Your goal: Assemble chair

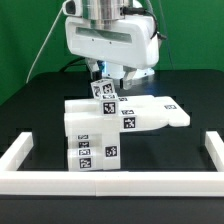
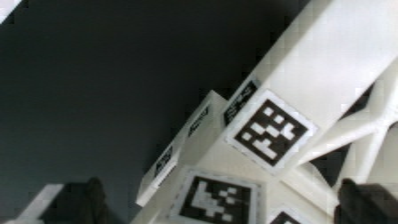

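Observation:
The white chair parts stand joined in the middle of the black table: a flat slab (image 1: 155, 112) reaches toward the exterior view's right, and a blocky tagged part (image 1: 90, 145) stands in front. A tagged upright piece (image 1: 103, 92) rises from them. My gripper (image 1: 110, 78) hangs right over that piece. In the wrist view the tagged white piece (image 2: 267, 128) takes up the right part of the frame and a cross-braced part (image 2: 365, 120) shows beside it. My gripper (image 2: 222, 205) straddles the piece with its dark fingers (image 2: 80, 203) spread wide. One finger shows a gap to the piece, so the gripper is open.
A low white border rail (image 1: 110, 182) runs along the front and up both sides of the table, close to the front of the chair parts. The white robot body (image 1: 110, 40) hangs above the parts.

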You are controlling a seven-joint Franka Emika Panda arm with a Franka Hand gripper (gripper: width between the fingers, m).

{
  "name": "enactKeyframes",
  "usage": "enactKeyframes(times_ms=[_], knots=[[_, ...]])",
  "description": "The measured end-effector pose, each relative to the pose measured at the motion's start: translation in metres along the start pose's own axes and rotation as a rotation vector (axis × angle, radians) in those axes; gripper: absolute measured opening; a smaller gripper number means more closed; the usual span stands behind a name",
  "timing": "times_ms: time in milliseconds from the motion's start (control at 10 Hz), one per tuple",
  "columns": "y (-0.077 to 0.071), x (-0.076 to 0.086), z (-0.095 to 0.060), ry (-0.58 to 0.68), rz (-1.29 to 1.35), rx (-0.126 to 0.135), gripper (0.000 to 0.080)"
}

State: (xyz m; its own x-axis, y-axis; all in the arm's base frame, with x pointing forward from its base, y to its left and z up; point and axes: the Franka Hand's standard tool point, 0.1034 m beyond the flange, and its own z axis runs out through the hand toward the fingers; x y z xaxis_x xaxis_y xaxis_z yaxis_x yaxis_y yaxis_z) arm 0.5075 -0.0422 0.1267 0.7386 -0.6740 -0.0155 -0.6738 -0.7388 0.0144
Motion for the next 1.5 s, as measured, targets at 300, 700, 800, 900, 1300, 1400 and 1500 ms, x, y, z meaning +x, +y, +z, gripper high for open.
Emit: enactKeyframes(times_ms=[300, 700, 800, 900, 1300, 1400, 1500], knots=[[-0.004, 0.016, -0.012, 0.051, -0.048, 0.098, 0.0648], [0.0, 0.016, 0.009, 0.084, -0.042, 0.07, 0.0648], [0.002, 0.015, 0.012, 0.074, -0.038, 0.061, 0.0648], [0.003, 0.01, 0.017, 0.034, -0.015, 0.033, 0.0648], [0.002, 0.012, 0.017, 0.036, -0.019, 0.032, 0.0387], [0.002, 0.011, 0.017, 0.036, -0.019, 0.032, 0.0265], [0.002, 0.011, 0.017, 0.036, -0.019, 0.032, 0.0265]])
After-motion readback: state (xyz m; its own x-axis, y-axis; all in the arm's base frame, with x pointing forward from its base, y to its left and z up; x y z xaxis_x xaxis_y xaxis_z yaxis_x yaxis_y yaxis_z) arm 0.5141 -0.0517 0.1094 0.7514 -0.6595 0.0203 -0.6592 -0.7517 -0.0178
